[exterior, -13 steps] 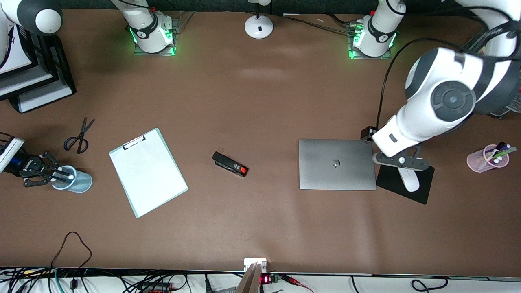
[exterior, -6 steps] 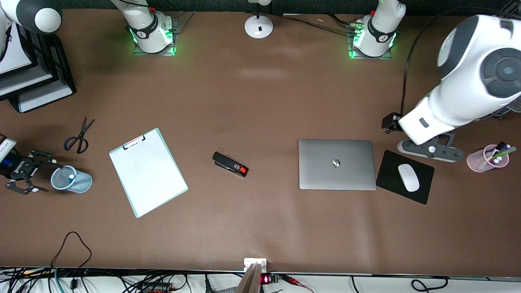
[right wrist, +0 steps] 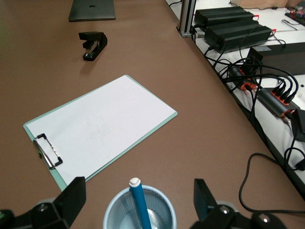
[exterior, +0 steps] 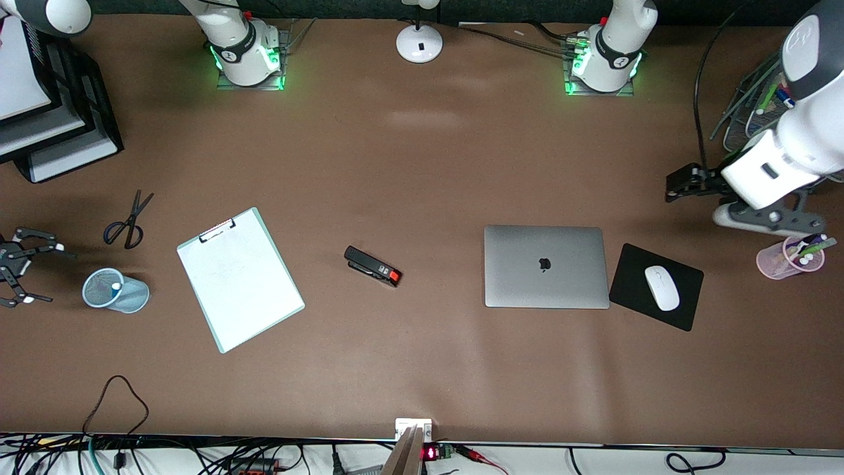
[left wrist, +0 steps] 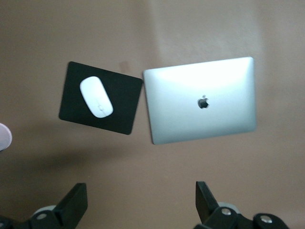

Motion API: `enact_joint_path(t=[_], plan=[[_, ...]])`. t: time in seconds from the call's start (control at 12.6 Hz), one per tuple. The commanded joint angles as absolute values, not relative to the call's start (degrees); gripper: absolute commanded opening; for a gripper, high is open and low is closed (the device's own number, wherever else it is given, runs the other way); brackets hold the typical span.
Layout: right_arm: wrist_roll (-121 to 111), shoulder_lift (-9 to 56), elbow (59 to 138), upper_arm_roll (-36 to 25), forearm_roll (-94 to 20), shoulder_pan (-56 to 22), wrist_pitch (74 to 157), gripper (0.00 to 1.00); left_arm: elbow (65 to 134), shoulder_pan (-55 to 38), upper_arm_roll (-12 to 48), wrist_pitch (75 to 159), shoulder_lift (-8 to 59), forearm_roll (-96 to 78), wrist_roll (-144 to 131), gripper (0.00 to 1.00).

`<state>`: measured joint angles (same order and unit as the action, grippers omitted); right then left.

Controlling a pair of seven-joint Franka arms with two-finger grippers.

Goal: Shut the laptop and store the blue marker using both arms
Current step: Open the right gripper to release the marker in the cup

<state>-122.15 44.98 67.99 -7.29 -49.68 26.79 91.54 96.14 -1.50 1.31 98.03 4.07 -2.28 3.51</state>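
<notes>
With the laptop [exterior: 546,266] lying shut and the marker [right wrist: 140,204] standing in the cup [exterior: 116,292], both the right gripper [exterior: 18,266] beside the cup and the left gripper [left wrist: 139,204] are hanging released, so lifting straight clear seems wisest.

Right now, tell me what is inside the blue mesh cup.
The blue marker stands in the blue mesh cup, white cap up. Its lower end is cut off from view; nothing else shows inside.

No words or numbers can be read; only a dark apple logo [exterior: 544,264] marks the laptop [exterior: 573,290] lid.
</notes>
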Motion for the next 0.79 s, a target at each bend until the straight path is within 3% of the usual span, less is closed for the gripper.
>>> enact_joint_path(t=[0.0, 0.24, 0.71], plan=[[-113.4, 40.0, 68.4, -6.8, -44.8, 26.0, 89.8, 1.0, 105.2, -3.9, -1.2, 101.9, -3.6, -1.7, 4.8, 1.0], [-101.4, 36.6, 68.2, -7.1, -41.2, 23.2, 88.1, 1.0, 104.4, -5.1, -1.0, 100.1, -3.3, 2.3, 5.1, 1.0], [-81.4, 36.2, 61.8, -7.1, -36.0, 18.6, 84.0, 1.0, 102.4, -5.2, -0.4, 99.9, -2.3, 2.5, 5.0, 1.0]])
